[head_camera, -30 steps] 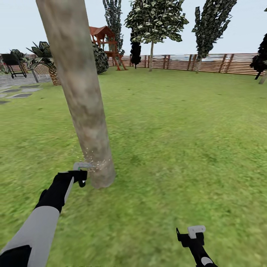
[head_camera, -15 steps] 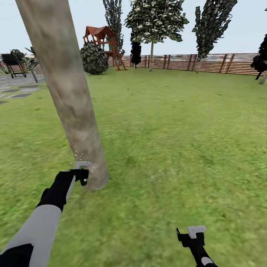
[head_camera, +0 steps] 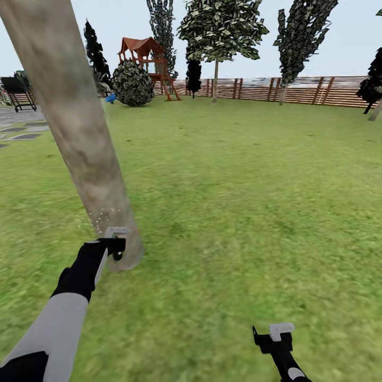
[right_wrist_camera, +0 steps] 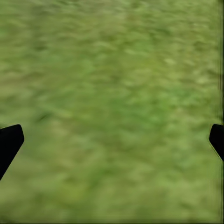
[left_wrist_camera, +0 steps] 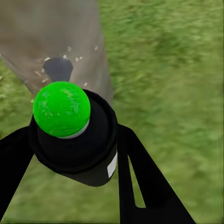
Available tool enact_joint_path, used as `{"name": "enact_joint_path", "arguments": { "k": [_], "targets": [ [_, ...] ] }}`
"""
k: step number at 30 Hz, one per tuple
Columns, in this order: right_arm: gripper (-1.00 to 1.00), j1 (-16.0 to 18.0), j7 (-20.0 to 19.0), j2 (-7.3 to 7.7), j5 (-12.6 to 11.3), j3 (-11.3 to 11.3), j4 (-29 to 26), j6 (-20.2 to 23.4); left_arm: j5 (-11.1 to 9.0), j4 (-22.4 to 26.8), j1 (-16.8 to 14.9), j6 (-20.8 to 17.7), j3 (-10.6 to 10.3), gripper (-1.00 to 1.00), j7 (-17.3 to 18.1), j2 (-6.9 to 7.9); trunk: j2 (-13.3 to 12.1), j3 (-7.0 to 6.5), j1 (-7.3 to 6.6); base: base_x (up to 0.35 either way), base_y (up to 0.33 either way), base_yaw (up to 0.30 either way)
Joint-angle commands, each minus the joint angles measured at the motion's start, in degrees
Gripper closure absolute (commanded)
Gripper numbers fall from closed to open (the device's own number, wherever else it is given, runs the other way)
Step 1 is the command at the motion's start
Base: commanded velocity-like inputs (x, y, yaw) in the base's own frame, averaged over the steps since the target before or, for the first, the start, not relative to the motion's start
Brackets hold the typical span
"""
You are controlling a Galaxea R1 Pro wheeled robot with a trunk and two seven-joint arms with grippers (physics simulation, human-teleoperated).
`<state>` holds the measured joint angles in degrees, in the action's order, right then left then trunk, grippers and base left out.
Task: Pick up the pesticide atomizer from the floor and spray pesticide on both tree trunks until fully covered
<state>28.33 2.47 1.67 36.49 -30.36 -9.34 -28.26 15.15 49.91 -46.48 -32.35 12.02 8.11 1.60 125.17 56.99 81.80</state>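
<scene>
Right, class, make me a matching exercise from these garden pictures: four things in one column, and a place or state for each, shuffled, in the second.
Things:
1. pesticide atomizer
2. right gripper
3. tree trunk
4. playset

Places or states:
A. far off, by the fence
B. open, over bare lawn
C. clamped in the left gripper
D. leaning, with pale specks near its base

Pairs: 1-C, 2-B, 3-D, 4-A

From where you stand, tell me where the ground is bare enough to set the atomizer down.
Open lawn stretches right of the near tree trunk up to the fence, including grass around the open right pincer. It is tight at the trunk base, where the left pincer holds the pesticide atomizer. Far left has stepping stones; the bush and playset crowd the back.
</scene>
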Motion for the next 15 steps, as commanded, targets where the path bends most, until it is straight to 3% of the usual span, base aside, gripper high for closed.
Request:
{"name": "enact_joint_path", "arguments": {
  "k": [1, 7, 10, 15],
  "targets": [
    [-1.0, 0.05, 0.26, -0.04, 0.6, -0.31, 0.11, -0.21, 0.49, 0.07, 0.08, -0.25, 0.07, 1.0, -0.64, 0.03, 0.02, 0.05, -0.01, -0.004, -0.274, 0.0],
    [-1.0, 0.05, 0.26, -0.09, 0.6, -0.31, 0.11, -0.21, 0.32, -0.6, 0.16, -0.55, 0.26, 1.0, -1.59, 0.81, 0.02, 0.05, -0.01, -0.001, -0.274, 0.033],
    [-1.0, 0.05, 0.26, -0.15, 0.6, -0.31, 0.11, -0.21, 0.42, -0.64, 0.32, -3.53, 0.5, 1.0, -1.6, 1.06, 0.02, 0.05, -0.01, 0.0, -0.274, 0.235],
    [-1.0, 0.05, 0.22, -0.16, 0.6, -0.31, 0.11, -0.21, 0.41, -0.69, 0.46, -5.7, 0.73, 1.0, -1.69, 3.46, 0.02, 0.05, -0.01, 0.0, -0.274, 0.274]
  ]
}}
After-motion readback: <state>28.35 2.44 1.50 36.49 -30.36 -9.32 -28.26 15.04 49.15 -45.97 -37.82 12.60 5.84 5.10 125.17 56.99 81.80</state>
